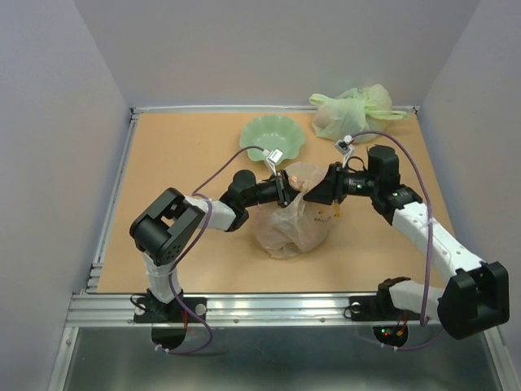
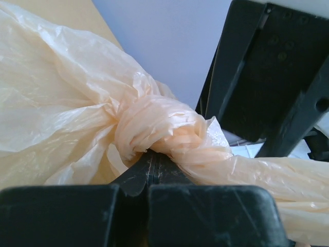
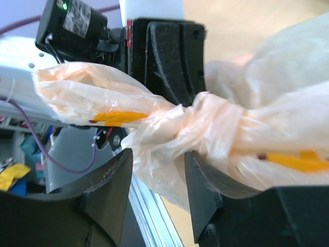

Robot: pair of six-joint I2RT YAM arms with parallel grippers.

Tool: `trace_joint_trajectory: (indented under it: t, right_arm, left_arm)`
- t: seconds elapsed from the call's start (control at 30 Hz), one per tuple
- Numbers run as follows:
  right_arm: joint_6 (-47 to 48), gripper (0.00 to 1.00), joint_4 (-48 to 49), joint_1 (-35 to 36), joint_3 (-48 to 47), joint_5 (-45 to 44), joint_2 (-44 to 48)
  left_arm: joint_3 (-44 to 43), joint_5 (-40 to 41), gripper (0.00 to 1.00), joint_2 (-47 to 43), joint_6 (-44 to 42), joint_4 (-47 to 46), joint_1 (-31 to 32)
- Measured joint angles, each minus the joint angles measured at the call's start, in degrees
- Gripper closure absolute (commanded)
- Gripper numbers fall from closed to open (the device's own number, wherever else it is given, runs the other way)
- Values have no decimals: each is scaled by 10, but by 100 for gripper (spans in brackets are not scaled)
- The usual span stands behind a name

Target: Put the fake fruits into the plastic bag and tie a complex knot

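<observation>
Two arms are seen from above converging on the translucent beige plastic bag (image 1: pixel 293 228) at mid-tabletop (image 1: pixel 179 155), the left gripper (image 1: pixel 283 189) and the right gripper (image 1: pixel 319 194) at opposite sides of its neck. A pale green scalloped bowl (image 1: pixel 273 137) lies behind, apart.

In the left wrist view, the left gripper (image 2: pixel 151 172) is pressed together under the knot (image 2: pixel 159 128), with film apparently pinched and the tail running rightward.

In the right wrist view, the right gripper (image 3: pixel 157 164) is held apart around the twisted strand beside the knot (image 3: pixel 205 118).

Two robot arms, left arm (image 1: pixel 167 228) and right arm (image 1: pixel 423 232), with white tube links and boxy black joint housings; a purple cable (image 1: pixel 220 173) loops along each; matte black scuffed jaws
</observation>
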State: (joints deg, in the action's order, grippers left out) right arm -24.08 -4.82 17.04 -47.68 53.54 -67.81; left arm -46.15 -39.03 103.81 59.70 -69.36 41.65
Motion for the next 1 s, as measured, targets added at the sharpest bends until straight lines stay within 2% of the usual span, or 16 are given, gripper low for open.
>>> trace_joint_trajectory:
  t: [0.13,0.33,0.4,0.5,0.6,0.83,0.87,1.0]
  right_arm:
    - [47,57,-65,-36,-23,-23,44]
    - [127,64,-132,-43,-40,-71,64]
    - [140,71,-148,-43,-39,-87,59]
    - [150,70,-158,-43,-39,-109,49]
    - [153,59,-158,-43,-39,-131,39]
    - [153,65,-150,-43,-33,-113,36]
    - [153,66,-149,-43,-30,-105,36]
    - [153,92,-146,-43,-27,-79,26]
  left_arm:
    - [6,-3,100,0,2,-7,0]
    - [7,-7,100,0,2,-7,0]
    - [7,-7,100,0,1,-7,0]
    - [6,-7,100,0,0,-6,0]
    - [5,-7,100,0,-3,-4,0]
    - [4,-6,100,0,-7,2,0]
    - [4,-6,100,0,-8,3,0]
    - [2,-6,100,0,-11,5,0]
